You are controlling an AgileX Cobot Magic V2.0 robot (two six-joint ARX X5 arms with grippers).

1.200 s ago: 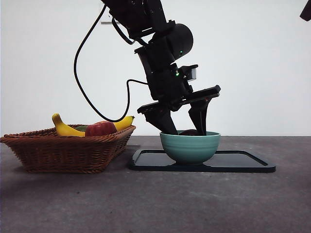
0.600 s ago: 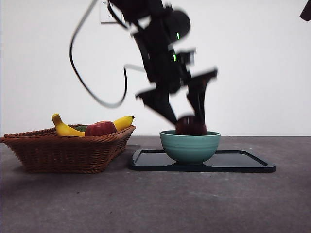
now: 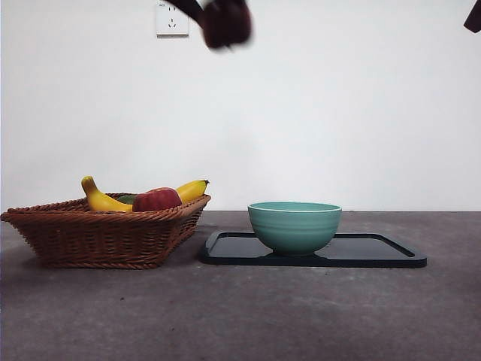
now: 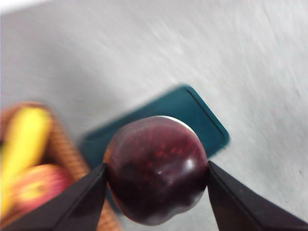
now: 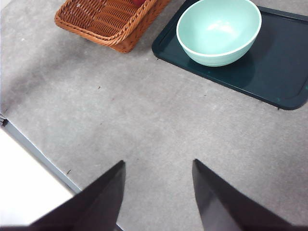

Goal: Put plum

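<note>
— The left gripper?
— Clamped on the plum, high above the table near the front view's top edge.
— And the fruit?
— Glossy, dark purple, round, with reddish flecks.

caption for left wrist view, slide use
Left gripper holds the plum high above the tray and basket.

Plum: round, glossy, dark purple-red going near black, fine reddish speckles on skin, small highlight spots. Held off the table, pinched on two opposite sides by the left gripper jaws. In front view the plum is blurred, high in the air, well above the green bowl and off toward its basket side. Bowl holds nothing.
</note>
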